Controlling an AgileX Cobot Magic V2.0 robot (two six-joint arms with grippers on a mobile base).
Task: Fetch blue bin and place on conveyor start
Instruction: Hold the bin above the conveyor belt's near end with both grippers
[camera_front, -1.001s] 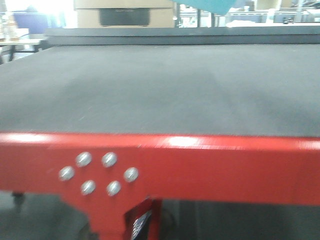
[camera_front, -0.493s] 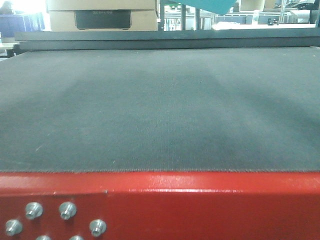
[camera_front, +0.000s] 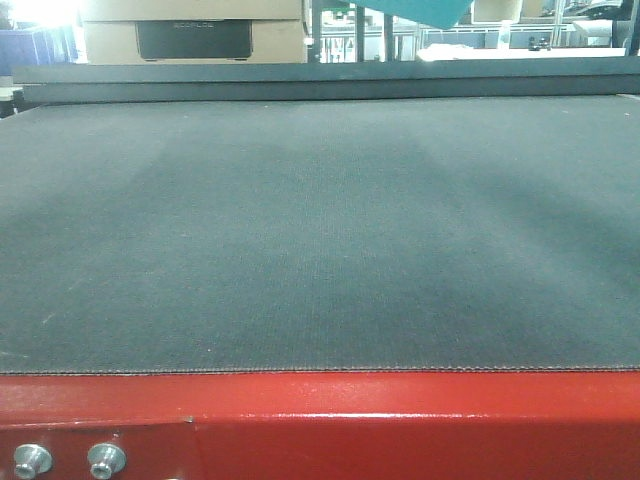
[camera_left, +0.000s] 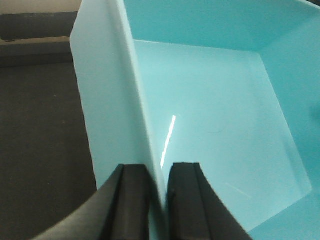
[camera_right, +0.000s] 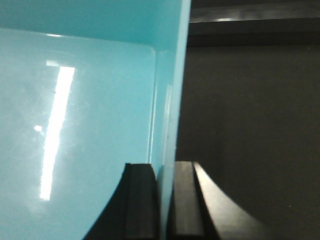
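The blue bin is a light turquoise tub, empty inside, held up over the dark belt. My left gripper is shut on its left wall, one finger inside and one outside. My right gripper is shut on the bin at its right wall in the same way. In the front view only a turquoise corner of the bin shows at the top edge. The conveyor start fills that view: dark grey textured belt on a glossy red frame with silver bolts.
A raised dark rail runs across the belt's far end. Behind it stand a cardboard box with a dark panel, tables and shelving. Dark belt lies under both sides of the bin in the wrist views.
The front view has moved closer to the conveyor and higher: the red frame and its bolts have sunk toward the bottom edge, and the belt fills more of the picture.
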